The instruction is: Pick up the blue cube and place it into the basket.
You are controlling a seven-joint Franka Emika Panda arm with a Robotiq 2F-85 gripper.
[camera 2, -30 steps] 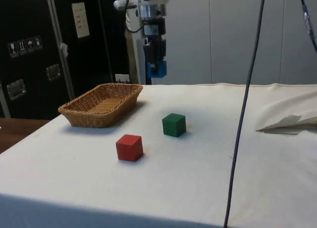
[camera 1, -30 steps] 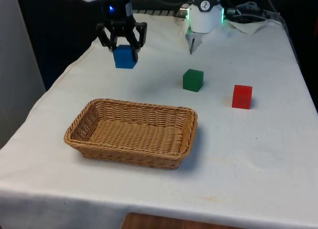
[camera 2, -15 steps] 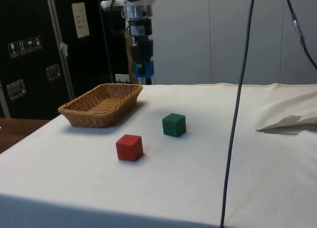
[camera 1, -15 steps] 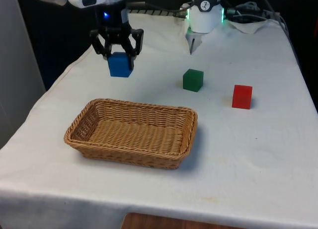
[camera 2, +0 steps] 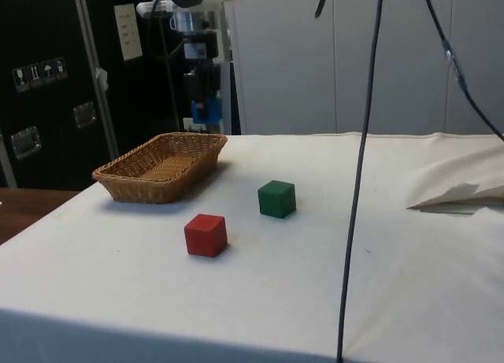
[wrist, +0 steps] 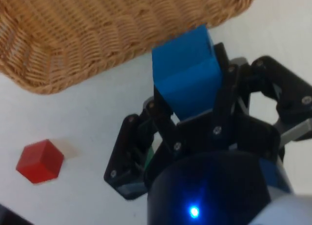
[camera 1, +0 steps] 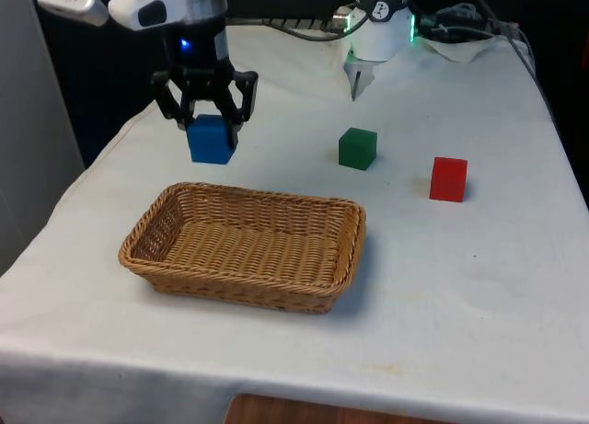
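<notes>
My black gripper (camera 1: 208,122) is shut on the blue cube (camera 1: 211,140) and carries it in the air, just beyond the far rim of the wicker basket (camera 1: 245,244), toward the front view's left. In the side view the blue cube (camera 2: 206,111) hangs above the far end of the basket (camera 2: 163,166), with the gripper (camera 2: 200,101) on it. The wrist view has the blue cube (wrist: 187,79) clamped between the two fingers (wrist: 225,91), with the basket's rim (wrist: 117,35) close beyond it.
A green cube (camera 1: 357,148) and a red cube (camera 1: 448,178) rest on the white cloth toward the front view's right of the basket. The same green cube (camera 2: 276,198) and red cube (camera 2: 206,235) stand apart in the side view. A black cable (camera 2: 354,166) hangs down.
The gripper has carried the blue cube toward the front view's left, nearer the basket's far rim. The cubes on the cloth and the basket have stayed put.
</notes>
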